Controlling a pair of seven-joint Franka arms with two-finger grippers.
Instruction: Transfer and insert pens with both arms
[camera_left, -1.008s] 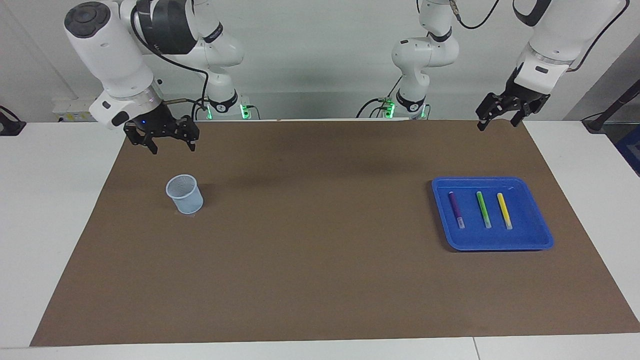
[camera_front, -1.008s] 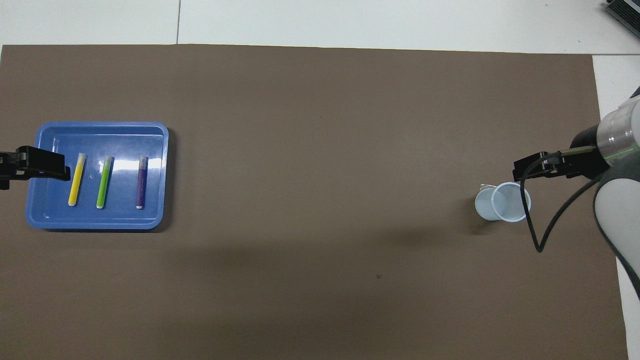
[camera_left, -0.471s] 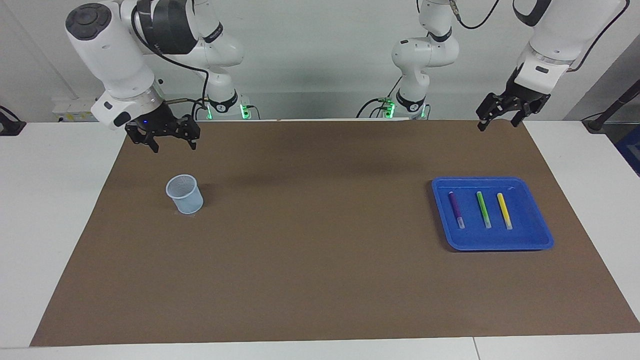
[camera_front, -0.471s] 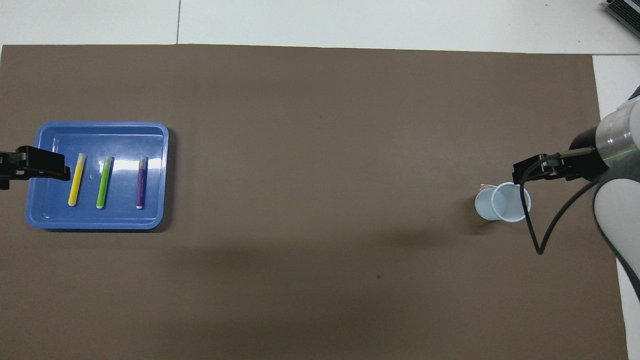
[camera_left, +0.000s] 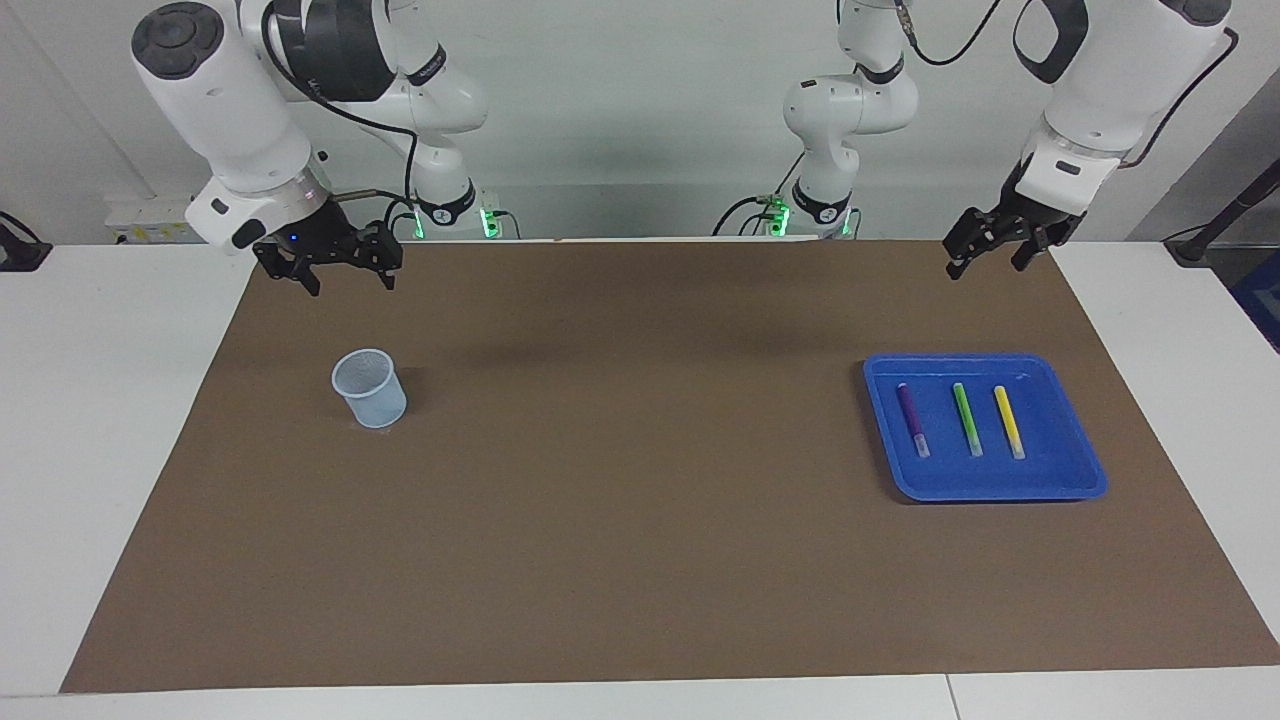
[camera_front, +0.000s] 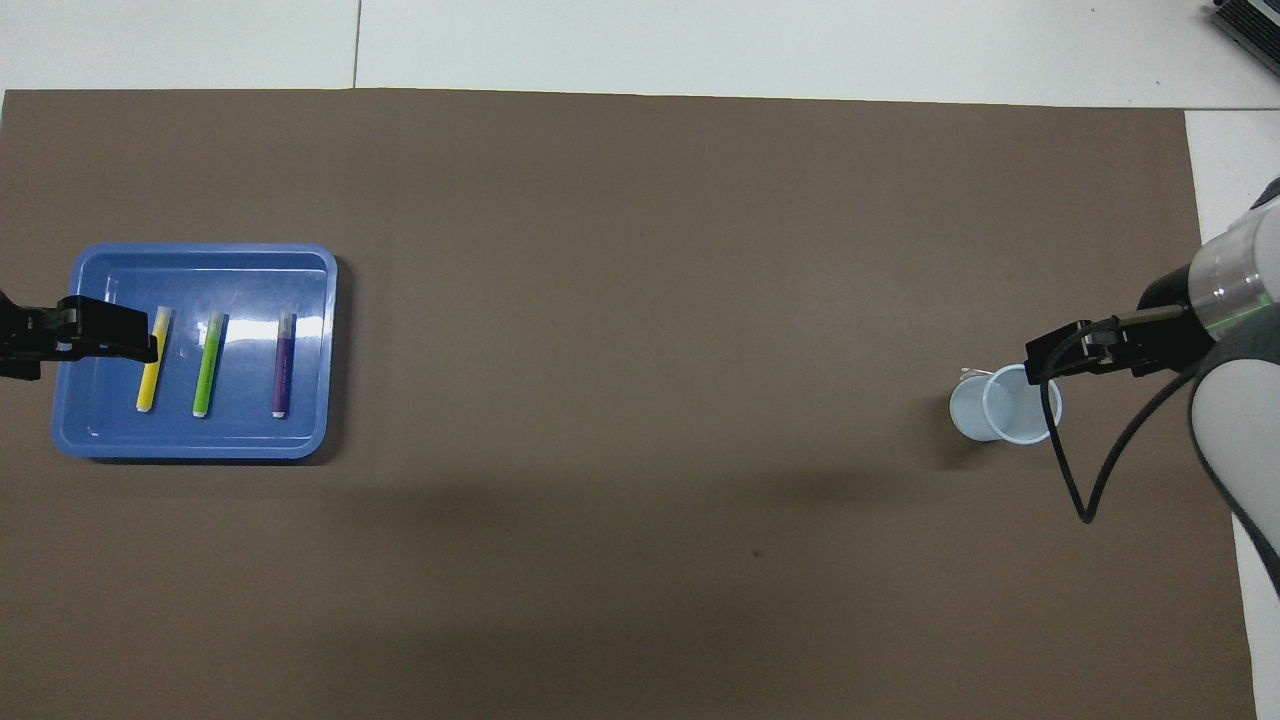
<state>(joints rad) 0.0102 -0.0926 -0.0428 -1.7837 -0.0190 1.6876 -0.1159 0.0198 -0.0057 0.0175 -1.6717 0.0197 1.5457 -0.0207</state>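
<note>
In the facing view, the sweep begins with the right gripper (camera_left: 345, 282), at about ten o'clock of the frame. It hangs in the air over the brown mat (camera_left: 640, 520) with its fingers spread and nothing between them. The pale blue cup (camera_left: 369, 388) stands upright on the mat at about five o'clock from that gripper, well apart from it, toward the right arm's end of the bench (camera_left: 90, 420).

The middle of the mat is bare brown.

Toward the left arm's end lies the blue tray (camera_left: 1080, 470), flat on the mat. In it three pens lie side by side, apart from one another, each running roughly twelve to six o'clock with its pale end at six. They are the purple pen (camera_left: 911, 418), the green pen (camera_left: 967, 418) and the yellow pen (camera_left: 1008, 421).

The left gripper (camera_left: 985, 259) hangs at about two o'clock of the frame, up in the air at about twelve o'clock from the tray, fingers spread and empty, touching no pen.
</note>
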